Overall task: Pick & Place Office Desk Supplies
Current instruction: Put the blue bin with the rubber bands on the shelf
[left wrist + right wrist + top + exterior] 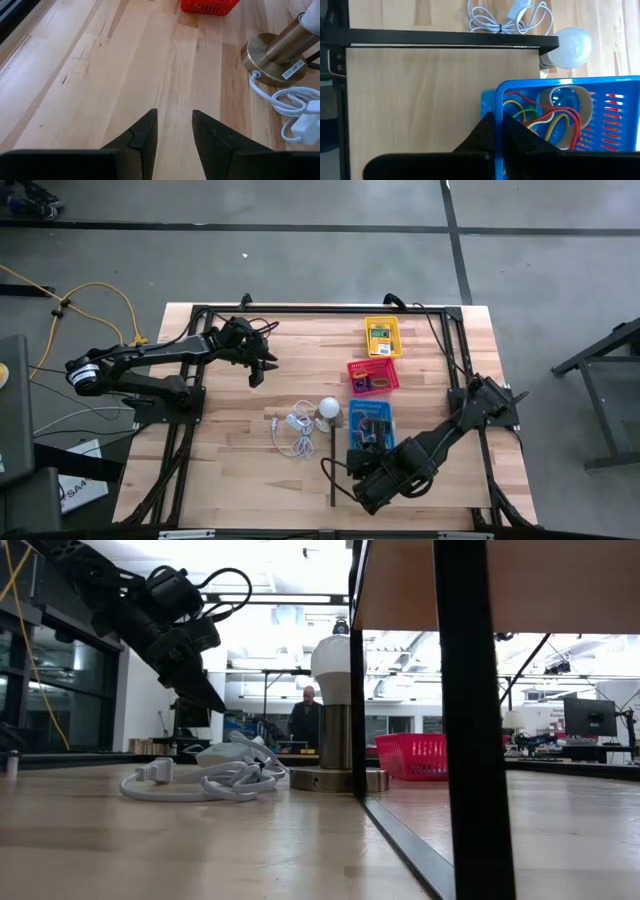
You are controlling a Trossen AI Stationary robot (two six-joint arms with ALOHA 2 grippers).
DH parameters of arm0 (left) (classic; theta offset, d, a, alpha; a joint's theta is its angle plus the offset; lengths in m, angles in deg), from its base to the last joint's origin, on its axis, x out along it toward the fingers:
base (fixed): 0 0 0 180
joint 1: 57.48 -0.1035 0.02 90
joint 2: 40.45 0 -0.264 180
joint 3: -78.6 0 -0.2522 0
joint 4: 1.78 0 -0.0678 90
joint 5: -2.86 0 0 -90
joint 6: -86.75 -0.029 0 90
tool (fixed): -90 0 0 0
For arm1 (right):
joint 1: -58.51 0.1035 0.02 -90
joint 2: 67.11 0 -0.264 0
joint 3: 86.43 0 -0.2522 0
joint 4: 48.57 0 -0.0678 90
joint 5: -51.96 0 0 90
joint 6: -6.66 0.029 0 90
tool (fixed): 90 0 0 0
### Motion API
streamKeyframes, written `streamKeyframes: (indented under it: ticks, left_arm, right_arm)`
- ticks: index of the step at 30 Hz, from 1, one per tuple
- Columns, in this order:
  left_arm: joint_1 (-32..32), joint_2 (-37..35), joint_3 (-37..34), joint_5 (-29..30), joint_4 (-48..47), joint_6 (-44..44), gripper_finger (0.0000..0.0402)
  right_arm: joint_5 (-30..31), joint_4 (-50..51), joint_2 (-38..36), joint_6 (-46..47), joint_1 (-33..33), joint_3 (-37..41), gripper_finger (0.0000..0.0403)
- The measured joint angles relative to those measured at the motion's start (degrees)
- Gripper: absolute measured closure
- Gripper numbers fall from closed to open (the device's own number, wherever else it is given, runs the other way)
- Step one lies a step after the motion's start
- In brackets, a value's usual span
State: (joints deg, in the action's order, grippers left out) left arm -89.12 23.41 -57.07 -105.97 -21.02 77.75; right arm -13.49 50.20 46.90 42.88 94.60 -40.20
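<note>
Blue slotted basket (615, 107), thin looped rubber bands (540, 117), right gripper (499, 131) closed on the basket's rim

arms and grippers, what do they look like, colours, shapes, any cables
Both arms are dark, nearly black, built from chunky jointed segments. The left arm has a pale ring at its base and black cables looping off its wrist. The left gripper has flat, matte black jaws tapering to points. The right gripper looks the same.
</note>
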Motion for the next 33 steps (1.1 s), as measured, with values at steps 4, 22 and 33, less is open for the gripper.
streamKeyframes:
  ticks: [4,22,33]
  left_arm:
    - [0.0,0.0,0.0,0.0,0.0,0.01,0.0284]
    - [0.0,0.0,0.0,0.0,0.0,0.01,0.0284]
    - [0.01,0.0,0.0,0.0,0.0,0.01,0.0284]
  right_arm:
    - [-0.21,-0.35,0.0,-0.28,0.68,-0.25,0.04]
    - [-4.79,-4.32,0.0,4.05,2.91,-2.4,0.04]
    - [-10.84,-10.66,0.68,4.67,2.82,-2.43,0.04]
